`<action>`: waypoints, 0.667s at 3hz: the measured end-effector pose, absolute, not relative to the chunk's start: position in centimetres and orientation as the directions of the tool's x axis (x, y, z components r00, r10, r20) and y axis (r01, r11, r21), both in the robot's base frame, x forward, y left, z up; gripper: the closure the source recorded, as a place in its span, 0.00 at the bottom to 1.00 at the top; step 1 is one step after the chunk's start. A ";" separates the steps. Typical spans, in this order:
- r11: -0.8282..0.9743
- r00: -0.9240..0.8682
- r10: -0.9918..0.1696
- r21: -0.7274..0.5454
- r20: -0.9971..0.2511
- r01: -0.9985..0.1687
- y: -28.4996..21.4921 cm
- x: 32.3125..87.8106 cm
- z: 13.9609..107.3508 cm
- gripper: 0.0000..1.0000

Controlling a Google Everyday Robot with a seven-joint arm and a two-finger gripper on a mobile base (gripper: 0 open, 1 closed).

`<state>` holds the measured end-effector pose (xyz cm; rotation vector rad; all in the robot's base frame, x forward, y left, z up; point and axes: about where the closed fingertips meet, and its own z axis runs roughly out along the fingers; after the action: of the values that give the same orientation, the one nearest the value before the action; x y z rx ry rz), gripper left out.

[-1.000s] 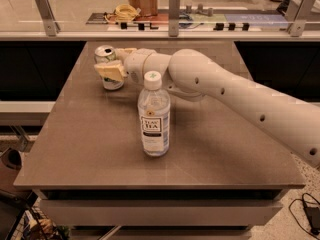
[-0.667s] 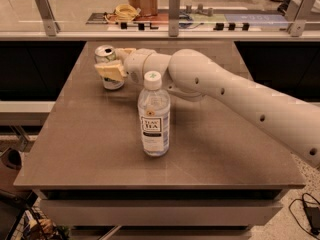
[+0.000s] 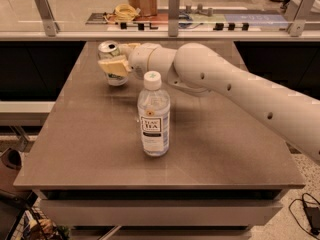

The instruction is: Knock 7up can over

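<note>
The 7up can (image 3: 108, 49) stands at the far left of the grey table (image 3: 90, 149), its silver top showing and its body leaning slightly to the left. My gripper (image 3: 116, 64) is right against the can's right side, and a tan part of it covers the middle of the can's body. My white arm (image 3: 225, 86) reaches in from the right across the table.
A clear plastic tea bottle (image 3: 153, 116) with a white cap stands upright in the middle of the table, in front of my arm. A glass rail (image 3: 172, 14) and a counter with cables run behind the table's far edge.
The can and my gripper stay almost where they were; the can's top looks shifted very slightly. The bottle has not moved.
</note>
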<state>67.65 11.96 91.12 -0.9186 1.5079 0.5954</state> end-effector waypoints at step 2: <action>0.545 -0.003 -0.330 -0.188 -0.944 -0.817 9.6 68.5 92.7 1.00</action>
<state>68.47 9.63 92.74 -1.0011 1.5871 0.5091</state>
